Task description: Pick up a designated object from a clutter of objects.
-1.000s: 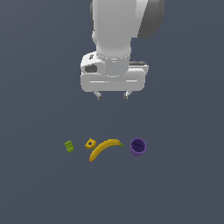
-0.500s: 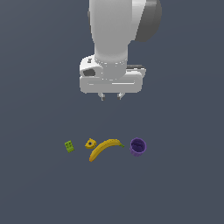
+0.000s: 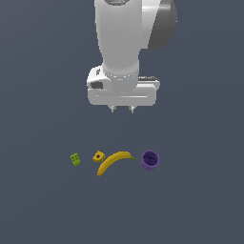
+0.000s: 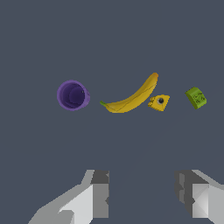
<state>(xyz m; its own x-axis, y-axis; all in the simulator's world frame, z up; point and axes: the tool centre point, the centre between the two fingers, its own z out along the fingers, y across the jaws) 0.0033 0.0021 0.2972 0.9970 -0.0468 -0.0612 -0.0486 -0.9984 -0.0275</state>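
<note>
While the gripper [image 3: 122,110] is held high above the dark surface [image 3: 200,200], its two fingers [image 4: 94,199] are seen parted with a clear gap between them and nothing gripped. Four items are laid in a row well below the jaws. The purple cup [image 3: 150,160], upright with its hollow mouth open, is found below and off to one side of the jaws, at the row's end. Just beside it lies the banana [image 3: 113,161], then a small yellow angular piece [image 3: 98,156], then a green studded block [image 3: 75,159], none touching
</note>
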